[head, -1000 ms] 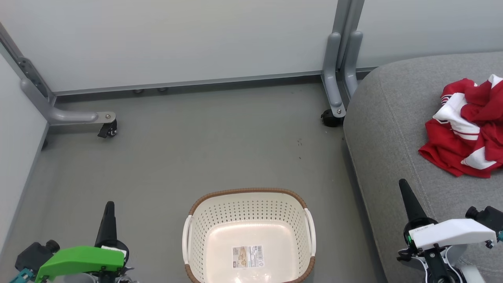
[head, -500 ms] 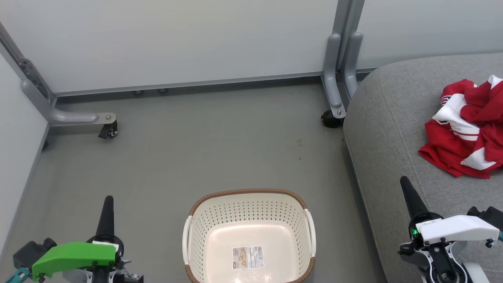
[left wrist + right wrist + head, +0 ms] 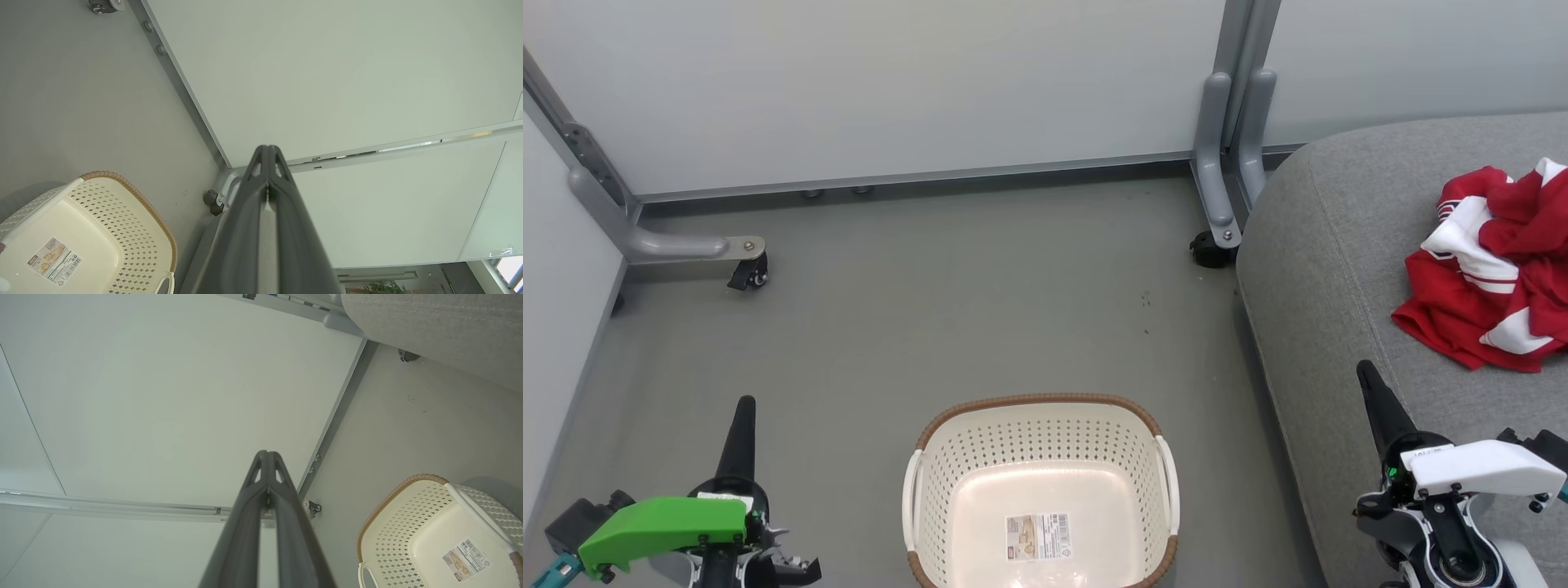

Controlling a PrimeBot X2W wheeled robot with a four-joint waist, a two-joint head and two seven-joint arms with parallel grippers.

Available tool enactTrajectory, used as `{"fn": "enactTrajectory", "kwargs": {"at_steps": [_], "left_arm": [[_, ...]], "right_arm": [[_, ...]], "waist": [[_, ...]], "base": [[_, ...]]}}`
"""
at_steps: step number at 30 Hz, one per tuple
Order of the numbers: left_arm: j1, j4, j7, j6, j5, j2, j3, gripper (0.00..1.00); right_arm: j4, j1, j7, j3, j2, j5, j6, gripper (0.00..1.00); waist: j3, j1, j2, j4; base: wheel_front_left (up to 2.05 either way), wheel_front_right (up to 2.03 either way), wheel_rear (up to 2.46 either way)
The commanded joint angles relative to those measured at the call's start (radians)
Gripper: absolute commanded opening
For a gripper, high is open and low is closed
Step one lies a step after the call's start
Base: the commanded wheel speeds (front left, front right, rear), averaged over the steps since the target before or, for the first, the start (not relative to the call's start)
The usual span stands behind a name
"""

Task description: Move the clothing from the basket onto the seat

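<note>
Basket: laundry basket [image 3: 1037,441] is sitting empty on the floor [image 3: 890,327].
Clothing: red-and-white garments [image 3: 1494,269] are lying bunched on the grey seat [image 3: 1331,269].
Grippers: left gripper [image 3: 743,416] and right gripper [image 3: 1369,388] are hovering clenched, empty.
Progress: looking complete.

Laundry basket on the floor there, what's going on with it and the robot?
Nothing is being handled at this moment. The laundry basket sits on the grey floor with just a label sticker inside. The red-and-white clothing lies bunched on the grey sofa seat, so the move looks done. The left end effector and the right end effector are both shut and hold nothing, one on either side of the basket.
</note>
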Motion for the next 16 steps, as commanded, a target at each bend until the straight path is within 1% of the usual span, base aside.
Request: {"fn": "enactTrajectory", "kwargs": {"at_steps": [1, 16], "left_arm": [[-0.020, -0.006, 0.006, -0.005, -0.025, 0.002, 0.005, 0.00], [-0.035, -0.005, 0.036, -0.011, -0.139, -0.001, 0.017, 0.00]], "right_arm": [[0.002, -0.019, 0.005, -0.004, -0.005, 0.024, 0.001, 0.00], [0.028, -0.038, 0.024, -0.018, -0.002, 0.138, 0.000, 0.00]], "waist": [[0.000, 0.0000, 0.0000, 0.000], [-0.004, 0.0000, 0.0000, 0.000]], "base": [[0.00, 0.00, 0.00], [0.00, 0.00, 0.00]]}}
